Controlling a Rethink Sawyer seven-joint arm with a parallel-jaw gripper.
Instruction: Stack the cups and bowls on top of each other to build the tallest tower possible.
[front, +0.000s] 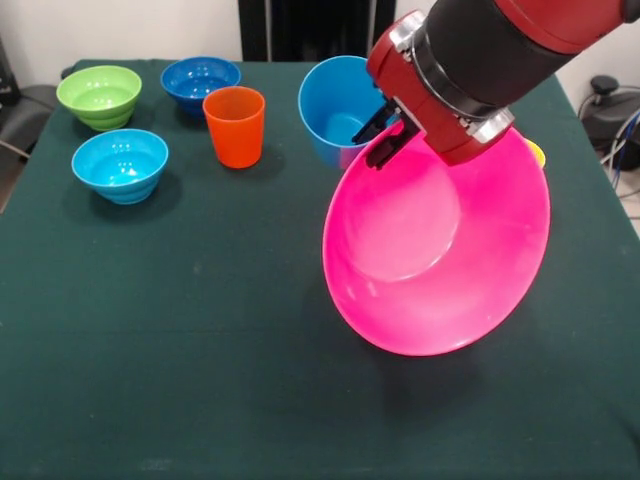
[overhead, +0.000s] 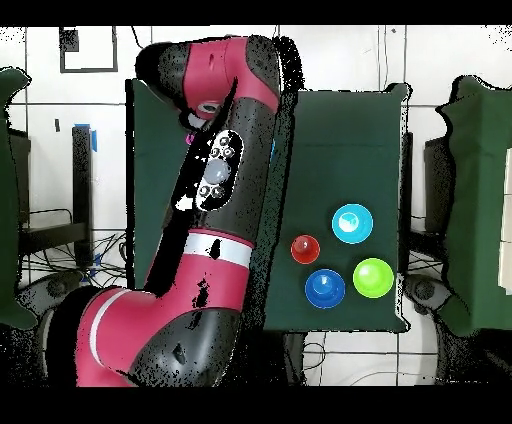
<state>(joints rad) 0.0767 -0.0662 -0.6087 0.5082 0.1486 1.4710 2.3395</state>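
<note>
My gripper (front: 388, 140) is shut on the far rim of the big pink bowl (front: 440, 260) and holds it tilted, its opening towards the front camera, above the green table (front: 200, 350). A light blue cup (front: 335, 105) sits right behind that rim, also tipped forward. An orange cup (front: 235, 125) stands upright to its left. A sliver of something yellow (front: 537, 152) shows behind the pink bowl's right edge. The large orange bowl is hidden. In the overhead view the arm (overhead: 215, 180) covers the gripper and the pink bowl.
Three small ridged bowls stand at the far left in the front view: green (front: 100, 95), dark blue (front: 200, 78), light blue (front: 120, 163). Overhead they show as green (overhead: 372, 277), dark blue (overhead: 325, 288) and light blue (overhead: 350, 222), with the orange cup (overhead: 304, 248) beside them.
</note>
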